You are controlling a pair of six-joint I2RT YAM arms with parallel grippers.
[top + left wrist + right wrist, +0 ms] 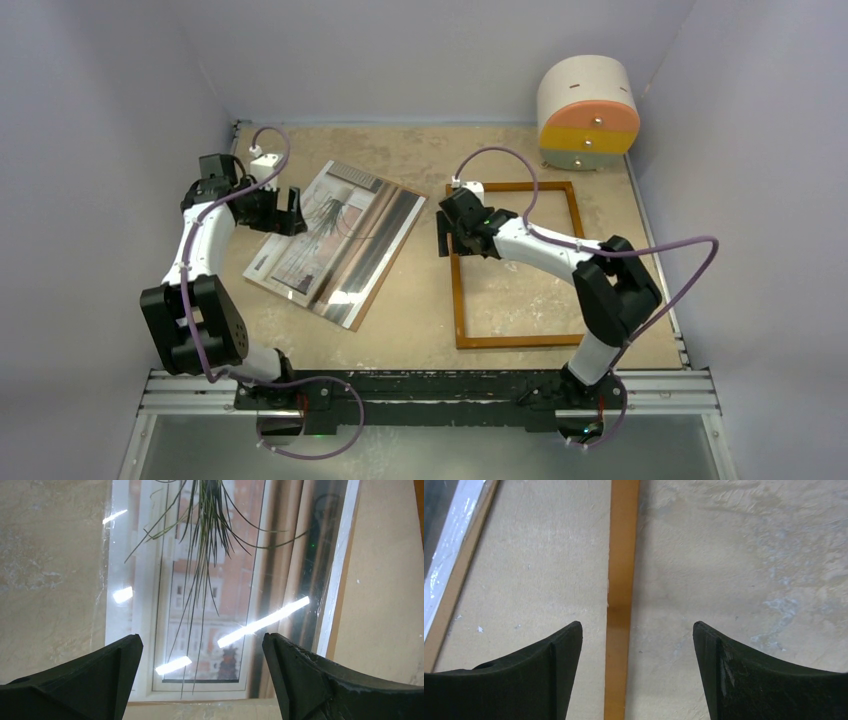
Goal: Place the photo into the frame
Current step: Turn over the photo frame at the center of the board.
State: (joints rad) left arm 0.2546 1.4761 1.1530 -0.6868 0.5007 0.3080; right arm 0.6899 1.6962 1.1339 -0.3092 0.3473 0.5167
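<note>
The photo (pixel 335 240), a glossy print of a window with a hanging plant, lies tilted on a brown board (pixel 382 283) left of centre. The left wrist view shows the photo (pixel 200 590) under glare, with the board's edge (pixel 340 615) on the right. My left gripper (pixel 287 213) is open and empty over the photo's left end, and its open jaws also show in the left wrist view (pixel 202 645). The frame (pixel 457 295), a thin orange-brown rectangle, lies flat on the table at the right with bare table inside it. My right gripper (pixel 443 238) is open above the frame's left rail (pixel 621 580), which runs between its fingers (pixel 636 635).
A round cabinet (pixel 588 112) with orange, yellow and grey drawers stands at the back right corner. Walls close in the table on the left, back and right. The edge of the photo and board (pixel 446 565) shows at the left of the right wrist view.
</note>
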